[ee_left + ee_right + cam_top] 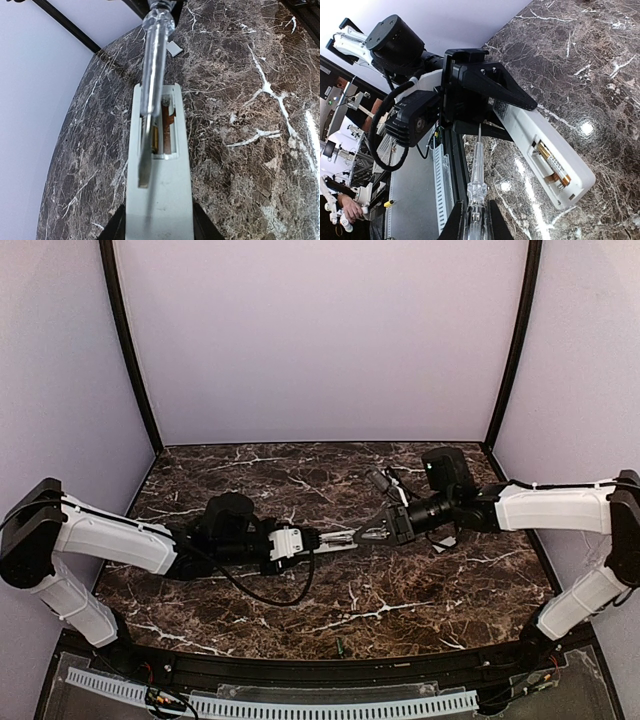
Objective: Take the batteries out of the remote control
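The white remote control (161, 195) is held off the table, with my left gripper (159, 222) shut on its near end. Its battery bay (163, 131) is uncovered, and a gold-ended battery (551, 160) lies in one slot beside a brown strip. My right gripper (476, 217) is shut on a clear-handled screwdriver (478, 187). The blade (145, 165) lies along the bay's left side, its tip over the remote's body; whether it touches I cannot tell. In the top view the left gripper (300, 541) and right gripper (396, 529) meet mid-table.
A small white flat cover piece (174, 48) lies on the dark marble table (400, 600) beyond the remote. Black corner posts (128, 340) and pale walls close in the back and sides. A perforated cable rail (300, 706) runs along the near edge.
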Controlling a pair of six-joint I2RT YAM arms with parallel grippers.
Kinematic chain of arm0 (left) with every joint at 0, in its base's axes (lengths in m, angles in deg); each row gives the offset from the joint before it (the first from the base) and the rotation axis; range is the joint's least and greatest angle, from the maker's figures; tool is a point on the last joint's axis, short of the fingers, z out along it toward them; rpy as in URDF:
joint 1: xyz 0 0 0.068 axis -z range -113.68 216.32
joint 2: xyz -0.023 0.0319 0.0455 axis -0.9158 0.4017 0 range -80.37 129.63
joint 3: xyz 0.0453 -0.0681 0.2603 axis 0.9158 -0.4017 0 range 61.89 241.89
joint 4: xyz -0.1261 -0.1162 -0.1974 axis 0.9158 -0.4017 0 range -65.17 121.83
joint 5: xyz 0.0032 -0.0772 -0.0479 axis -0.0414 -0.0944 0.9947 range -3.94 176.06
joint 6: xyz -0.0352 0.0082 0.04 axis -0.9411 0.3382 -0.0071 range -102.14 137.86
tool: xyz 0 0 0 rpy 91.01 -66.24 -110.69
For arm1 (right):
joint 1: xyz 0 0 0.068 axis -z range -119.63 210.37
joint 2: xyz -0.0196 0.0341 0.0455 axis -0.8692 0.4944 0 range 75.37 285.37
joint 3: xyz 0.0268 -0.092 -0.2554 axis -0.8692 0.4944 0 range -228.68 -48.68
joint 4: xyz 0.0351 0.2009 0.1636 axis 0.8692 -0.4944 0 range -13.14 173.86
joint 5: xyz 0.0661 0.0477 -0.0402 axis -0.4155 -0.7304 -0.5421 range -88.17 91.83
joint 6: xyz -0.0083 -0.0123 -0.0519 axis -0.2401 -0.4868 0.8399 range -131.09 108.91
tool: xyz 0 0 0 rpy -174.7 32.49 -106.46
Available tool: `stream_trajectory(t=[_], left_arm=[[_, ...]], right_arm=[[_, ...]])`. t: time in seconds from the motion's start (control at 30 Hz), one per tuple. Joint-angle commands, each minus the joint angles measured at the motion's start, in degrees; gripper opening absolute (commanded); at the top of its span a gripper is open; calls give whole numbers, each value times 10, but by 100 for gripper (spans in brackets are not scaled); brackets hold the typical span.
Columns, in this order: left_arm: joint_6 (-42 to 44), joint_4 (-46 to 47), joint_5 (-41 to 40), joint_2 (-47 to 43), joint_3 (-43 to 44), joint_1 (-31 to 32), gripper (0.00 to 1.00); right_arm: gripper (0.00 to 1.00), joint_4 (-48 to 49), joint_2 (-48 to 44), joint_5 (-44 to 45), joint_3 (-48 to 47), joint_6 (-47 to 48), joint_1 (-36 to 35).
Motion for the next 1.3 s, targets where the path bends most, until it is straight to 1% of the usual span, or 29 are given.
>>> stream_trajectory(t=[0.0, 0.1, 0.3, 0.47, 0.67, 0.8, 0.93, 1.07, 1.27], left_arm=[[-4, -19, 0, -22, 20, 0, 0], [-7, -19, 0, -26, 21, 1, 0], [-19, -16, -9, -29, 24, 1, 0], [-31, -18, -11, -33, 29, 3, 0], [-45, -57, -18, -29, 56, 4, 0], [-52, -86, -17, -27, 69, 4, 0], [-47, -123, 14, -25, 78, 4, 0], [-49, -151, 23, -12, 90, 4, 0], [-46, -184, 54, -5, 103, 4, 0]], right_arm=[[0, -63, -36, 33, -2, 28, 5], [0, -97, -56, 60, -8, 36, 5], [0, -162, -99, 161, -28, 28, 5], [0, -205, -136, 219, -42, 20, 5], [0, -262, -141, 256, -72, 19, 3], [0, -297, -143, 302, -92, 27, -8], [0, -324, -139, 318, -112, 46, -13], [0, -353, -128, 317, -135, 65, -20], [0, -423, -109, 331, -171, 133, -41]])
